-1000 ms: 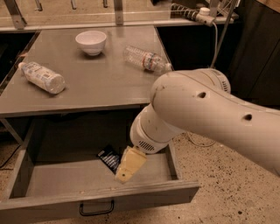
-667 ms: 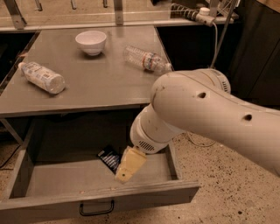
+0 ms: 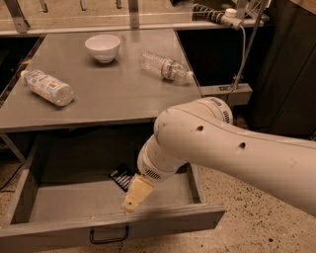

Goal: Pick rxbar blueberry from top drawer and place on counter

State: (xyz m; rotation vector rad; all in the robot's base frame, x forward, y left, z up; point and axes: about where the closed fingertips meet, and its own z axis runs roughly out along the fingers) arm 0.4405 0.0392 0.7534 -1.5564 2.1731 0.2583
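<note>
The top drawer (image 3: 74,202) stands pulled open below the counter (image 3: 108,94), its black wire handle (image 3: 108,236) at the front. The rxbar blueberry (image 3: 121,178), a small dark wrapper with white lines, lies flat on the drawer floor near the middle. My gripper (image 3: 134,196) reaches down into the drawer just right of and in front of the bar, its cream-coloured finger (image 3: 138,191) partly covering the bar's right end. My large white arm (image 3: 222,143) comes in from the right.
On the counter stand a white bowl (image 3: 102,47) at the back, a plastic bottle (image 3: 47,87) lying at the left and another bottle (image 3: 165,67) lying at the right. A power strip with cable (image 3: 232,15) hangs at the back right. Speckled floor lies at the right.
</note>
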